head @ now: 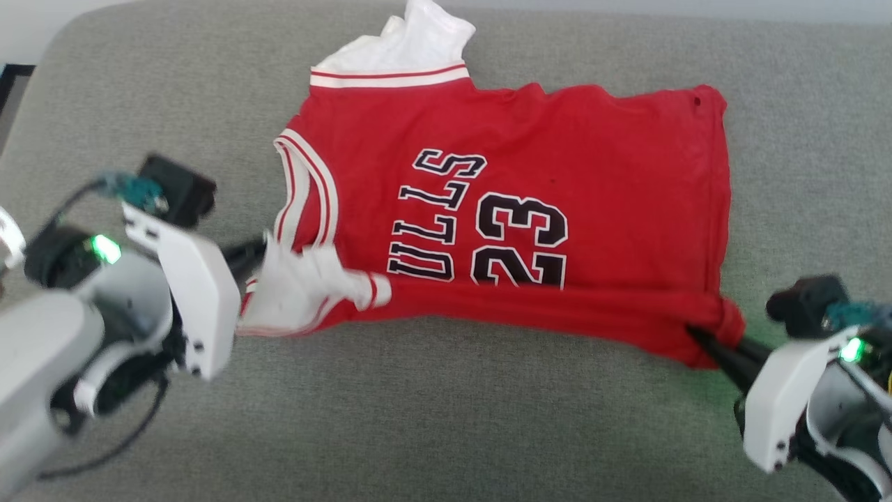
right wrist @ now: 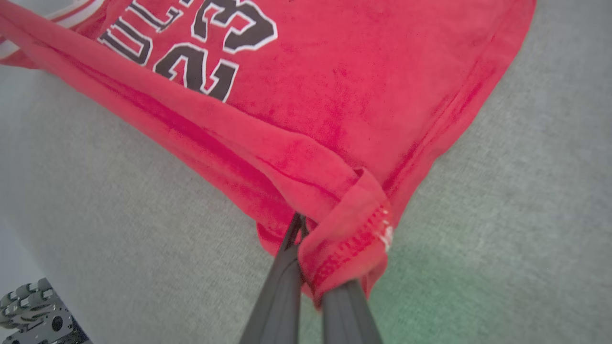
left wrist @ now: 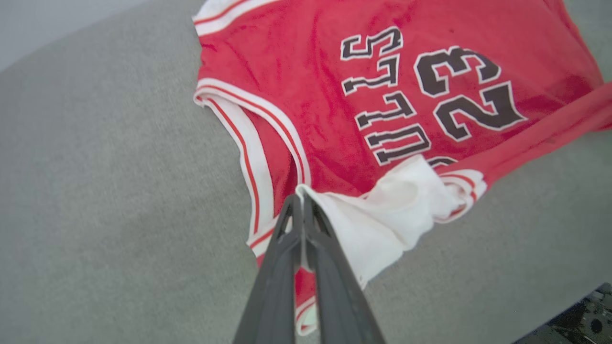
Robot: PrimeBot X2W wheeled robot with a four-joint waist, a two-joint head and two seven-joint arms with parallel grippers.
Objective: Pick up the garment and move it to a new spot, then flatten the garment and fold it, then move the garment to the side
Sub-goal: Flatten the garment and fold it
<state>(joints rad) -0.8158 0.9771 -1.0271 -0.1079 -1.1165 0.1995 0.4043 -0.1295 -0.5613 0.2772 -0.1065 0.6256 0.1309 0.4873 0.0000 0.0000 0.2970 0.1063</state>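
Both arms are on the shirt point(head: 516, 174) here, and it lies spread on the grey cushion point(head: 446, 418), lettering point(head: 481, 223) facing up. Its long axis runs side to side across the robot's front: collar and sleeves toward the robot's left, bottom hem toward its right.

The left hand point(head: 259, 252) is pinched tight on the near white sleeve point(head: 300, 286). The left wrist view shows it plainly, the two dark fingers point(left wrist: 287, 248) pressed together with white cloth caught between them. Over on the other end, the right hand point(head: 700, 338) is clamped on the near hem corner point(head: 725, 317). From the right wrist view that corner is bunched and wrapped over the fingertips point(right wrist: 282, 267).

So each hand holds one end of the same near edge, and that edge runs taut between them as a rolled red band, raised a little off the cushion. The rest of the shirt stretches away from both hands toward the far side, where the other sleeve point(head: 418, 35) sits crumpled at the top.

By the look of it this is the fold stage. If so, the near edge would have to travel away from the robot, over the lettering toward the far edge, both hands keeping level. The risk is on the left: that sleeve is loose cloth and could drag unevenly.
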